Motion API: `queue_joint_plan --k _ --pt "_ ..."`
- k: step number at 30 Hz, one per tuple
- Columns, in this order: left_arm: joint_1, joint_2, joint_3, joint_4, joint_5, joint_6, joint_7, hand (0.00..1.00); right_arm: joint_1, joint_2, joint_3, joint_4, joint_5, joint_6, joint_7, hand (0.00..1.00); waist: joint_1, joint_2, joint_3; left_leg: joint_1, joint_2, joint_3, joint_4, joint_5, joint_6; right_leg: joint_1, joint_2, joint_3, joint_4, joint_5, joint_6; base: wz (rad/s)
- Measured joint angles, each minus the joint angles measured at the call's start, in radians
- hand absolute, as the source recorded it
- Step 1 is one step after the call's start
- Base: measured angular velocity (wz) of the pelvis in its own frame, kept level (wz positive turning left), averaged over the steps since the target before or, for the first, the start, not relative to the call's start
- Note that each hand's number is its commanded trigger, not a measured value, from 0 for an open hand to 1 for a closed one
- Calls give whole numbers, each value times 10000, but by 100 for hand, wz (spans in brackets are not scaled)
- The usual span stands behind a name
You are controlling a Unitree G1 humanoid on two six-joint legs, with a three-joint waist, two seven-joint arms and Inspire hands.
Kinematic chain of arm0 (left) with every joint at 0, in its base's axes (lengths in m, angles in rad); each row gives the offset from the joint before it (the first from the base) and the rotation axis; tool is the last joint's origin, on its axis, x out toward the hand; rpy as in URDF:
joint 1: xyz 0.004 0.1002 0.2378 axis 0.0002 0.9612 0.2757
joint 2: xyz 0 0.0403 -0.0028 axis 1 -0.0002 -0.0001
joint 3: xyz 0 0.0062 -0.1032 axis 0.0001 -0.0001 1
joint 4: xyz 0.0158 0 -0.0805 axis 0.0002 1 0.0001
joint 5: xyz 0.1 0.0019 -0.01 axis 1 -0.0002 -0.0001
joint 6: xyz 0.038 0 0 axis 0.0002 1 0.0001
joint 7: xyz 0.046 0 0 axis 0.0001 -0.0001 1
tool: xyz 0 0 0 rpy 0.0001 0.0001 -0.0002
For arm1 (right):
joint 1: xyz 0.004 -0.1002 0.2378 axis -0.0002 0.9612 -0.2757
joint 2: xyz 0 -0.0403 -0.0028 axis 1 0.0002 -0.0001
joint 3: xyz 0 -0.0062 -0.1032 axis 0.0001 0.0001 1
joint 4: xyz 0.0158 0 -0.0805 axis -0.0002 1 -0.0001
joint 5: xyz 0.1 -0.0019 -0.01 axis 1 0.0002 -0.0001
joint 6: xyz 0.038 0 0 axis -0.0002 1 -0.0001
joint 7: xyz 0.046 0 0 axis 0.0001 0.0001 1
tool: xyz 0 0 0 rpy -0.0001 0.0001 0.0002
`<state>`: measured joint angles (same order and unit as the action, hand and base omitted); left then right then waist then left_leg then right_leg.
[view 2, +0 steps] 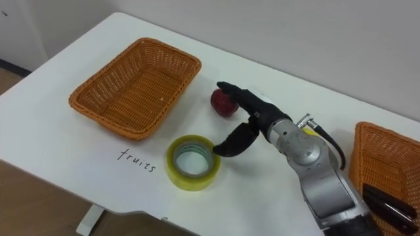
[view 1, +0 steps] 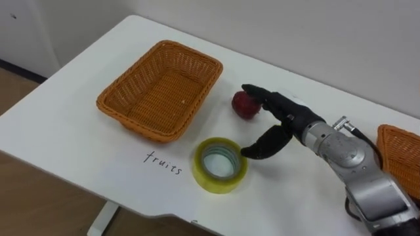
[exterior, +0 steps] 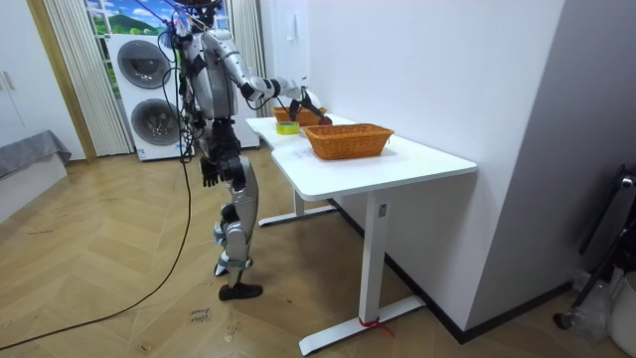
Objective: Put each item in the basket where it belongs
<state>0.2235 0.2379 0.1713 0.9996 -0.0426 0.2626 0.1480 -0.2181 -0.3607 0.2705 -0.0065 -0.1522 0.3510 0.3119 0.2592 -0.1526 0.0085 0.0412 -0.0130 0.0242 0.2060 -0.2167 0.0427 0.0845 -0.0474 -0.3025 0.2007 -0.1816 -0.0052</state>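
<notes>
From where I stand, the robot is at the far end of the white surface. Its right hand is open, straight fingers reaching across the top of a small red apple, which lies on the surface. A yellow roll of tape sits at the apple's 7 o'clock. An orange wicker basket is at 9 o'clock and a second wicker basket at 3. The left hand hangs by its hip; open or closed, I cannot tell.

Bright, even light; soft shadows on white table.
</notes>
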Motion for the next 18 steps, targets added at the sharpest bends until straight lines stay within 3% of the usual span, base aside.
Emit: queue_joint_plan --k 12,18 --pt "-141 -15 11 0 160 200 192 0 -4 4 392 0 -86 23 304 0 424 83 -49 -14 4 -2 -5 3 1 -38 3 12 5 0 0 0" --pt "-154 -14 13 -1 173 285 179 0 -18 4 613 0 -105 208 307 0 491 63 -63 -14 0 -10 -4 3 2 -38 -7 5 14 -1 2 0"
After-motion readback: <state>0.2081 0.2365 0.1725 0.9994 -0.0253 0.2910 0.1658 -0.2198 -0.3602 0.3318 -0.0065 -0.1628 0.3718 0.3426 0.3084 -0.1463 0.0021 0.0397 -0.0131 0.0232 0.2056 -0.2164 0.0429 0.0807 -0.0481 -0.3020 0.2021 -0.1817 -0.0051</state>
